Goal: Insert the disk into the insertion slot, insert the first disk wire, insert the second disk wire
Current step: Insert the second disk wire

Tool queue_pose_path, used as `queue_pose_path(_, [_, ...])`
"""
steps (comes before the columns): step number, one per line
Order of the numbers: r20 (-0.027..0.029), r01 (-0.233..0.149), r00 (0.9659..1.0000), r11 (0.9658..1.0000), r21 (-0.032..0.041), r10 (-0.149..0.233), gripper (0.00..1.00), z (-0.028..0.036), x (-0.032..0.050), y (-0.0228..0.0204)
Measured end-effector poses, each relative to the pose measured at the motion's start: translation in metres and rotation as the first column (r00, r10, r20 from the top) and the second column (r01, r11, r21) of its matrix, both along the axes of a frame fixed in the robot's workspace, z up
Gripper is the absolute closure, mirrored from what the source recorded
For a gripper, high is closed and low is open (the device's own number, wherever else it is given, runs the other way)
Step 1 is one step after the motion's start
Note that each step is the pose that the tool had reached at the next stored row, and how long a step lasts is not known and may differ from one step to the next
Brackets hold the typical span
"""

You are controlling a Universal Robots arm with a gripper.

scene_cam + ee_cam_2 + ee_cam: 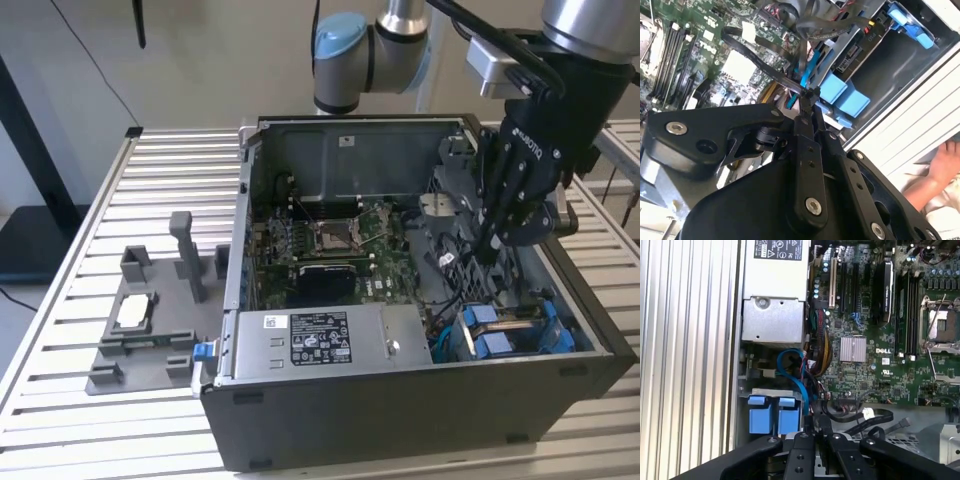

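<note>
deep inside the open case (pixel 400 420), toward the exterior view's right, the arm is reaching down from above with its wrist tilted, and the pincer (pixel 487 243) is pointing into the tangle of cables beside the board. in both wrist views the pincer (pixel 808 95) (pixel 815 419) is showing its fingers pressed together, pinching the end of a black wire (pixel 760 57) that is looping away over the board. a blue wire (pixel 790 372) is curving just beside the fingertips.

the disk (pixel 856 51) is sitting in the slot (pixel 772 391), with the slot's blue tabs (pixel 487 332) facing the pincer. the fingertips are hanging near those tabs, a little apart from them and not touching the disk. the power box (pixel 320 340) is lying along the case's front edge, next to the slot.

the case is resting on a slatted desk (pixel 170 170). in the second wrist view a person's hand (pixel 945 160) is resting outside the case wall.
</note>
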State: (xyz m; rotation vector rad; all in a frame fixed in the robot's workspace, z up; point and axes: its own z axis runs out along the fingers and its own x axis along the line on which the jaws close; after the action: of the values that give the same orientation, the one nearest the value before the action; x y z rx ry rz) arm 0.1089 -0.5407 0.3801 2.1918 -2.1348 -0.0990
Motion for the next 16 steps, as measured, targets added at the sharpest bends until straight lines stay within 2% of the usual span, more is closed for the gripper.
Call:
queue_pose_path(3, [-0.0149,0.0,0.9999,1.0,0.0,0.0,0.84,-0.0021,0.0059,-0.0027])
queue_pose_path(6, [-0.025,0.0,0.9997,1.0,0.0,0.0,0.84,-0.0046,0.0116,-0.0058])
queue_pose_path(8, [-0.027,0.0,0.9996,1.0,0.0,0.0,0.84,-0.0063,0.0149,-0.0081])
queue_pose_path(16, [-0.0271,0.0,0.9996,1.0,0.0026,0.0,0.84,-0.0121,0.0232,-0.0192])
